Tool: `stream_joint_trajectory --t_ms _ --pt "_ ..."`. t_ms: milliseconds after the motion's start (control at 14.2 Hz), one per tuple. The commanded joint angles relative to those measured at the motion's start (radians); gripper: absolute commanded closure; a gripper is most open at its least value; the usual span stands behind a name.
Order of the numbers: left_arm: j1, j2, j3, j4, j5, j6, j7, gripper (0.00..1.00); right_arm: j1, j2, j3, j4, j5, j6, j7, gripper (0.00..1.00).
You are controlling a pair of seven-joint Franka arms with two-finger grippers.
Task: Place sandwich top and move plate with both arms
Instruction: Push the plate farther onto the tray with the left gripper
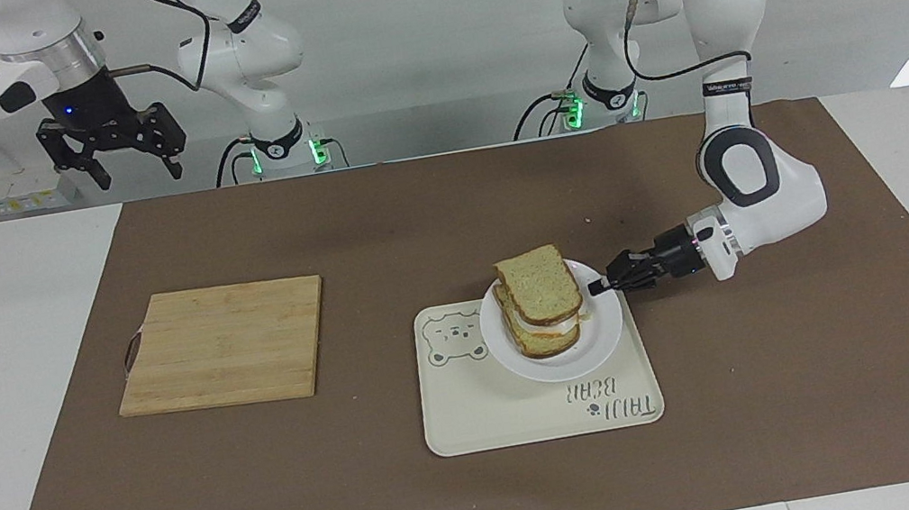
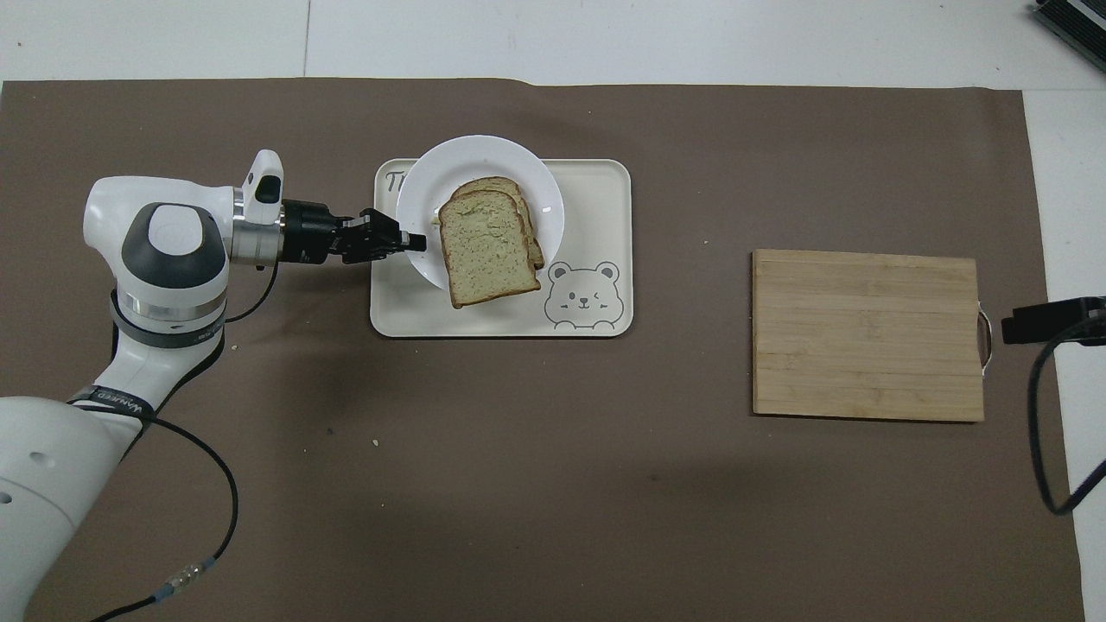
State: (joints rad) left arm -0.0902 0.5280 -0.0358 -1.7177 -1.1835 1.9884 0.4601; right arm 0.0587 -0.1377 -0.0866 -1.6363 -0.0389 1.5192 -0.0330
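1 plate [image 1: 605, 339] carries the sandwich; sandwich top [image 1: 539, 284] is uppermost, skewed over the stack. Plate's over the tray [image 1: 481, 420], at its left-arm-end edge. Left gripper [image 1: 598, 287] clamped on plate rim. Right gripper [image 1: 136, 170], fingers spread, waits up by mat's right-arm-end edge, near its middle. 1 cutting board [image 1: 222, 345].

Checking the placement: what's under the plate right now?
The cream bear tray lies under the plate, which the left gripper holds by its rim. Whether it touches is unclear.
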Motion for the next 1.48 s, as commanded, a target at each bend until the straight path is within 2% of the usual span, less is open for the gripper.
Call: stream_joint_trajectory --t_ms 0,141,281,633,704,774,915,1126,1407 --pt "0.01 0.075 -0.013 0.093 0.013 0.03 -0.024 1.0 -0.007 -0.01 0.001 0.003 0.019 -0.011 -0.024 0.0" --pt "0.006 0.093 -0.012 0.122 0.016 0.027 -0.026 1.0 -0.007 -0.01 0.001 0.003 0.02 -0.013 -0.024 0.0" --pt "-0.003 0.093 -0.012 0.122 0.076 0.03 -0.026 1.0 -0.007 -0.008 0.001 0.003 0.019 -0.011 -0.024 0.0" --pt "-0.025 0.083 -0.009 0.092 0.09 0.04 -0.026 1.0 -0.007 -0.01 0.001 0.003 0.019 -0.011 -0.024 0.0" --pt "-0.025 0.083 -0.009 0.092 0.09 0.036 -0.028 0.94 -0.007 -0.01 0.001 0.003 0.019 -0.011 -0.024 0.0" --pt "-0.023 0.081 -0.009 0.09 0.09 0.032 -0.037 0.81 -0.007 -0.01 0.001 0.003 0.019 -0.013 -0.024 0.0" --pt "-0.025 0.081 -0.007 0.09 0.094 0.024 -0.075 0.66 -0.007 -0.01 0.001 0.003 0.019 -0.011 -0.024 0.0" --pt "-0.016 0.079 -0.007 0.098 0.131 0.01 -0.075 0.65 -0.007 -0.01 0.001 0.003 0.019 -0.011 -0.024 0.0" --pt "-0.011 0.027 0.002 0.099 0.293 0.01 -0.103 0.65 -0.007 -0.01 0.001 0.003 0.019 -0.011 -0.024 0.0"
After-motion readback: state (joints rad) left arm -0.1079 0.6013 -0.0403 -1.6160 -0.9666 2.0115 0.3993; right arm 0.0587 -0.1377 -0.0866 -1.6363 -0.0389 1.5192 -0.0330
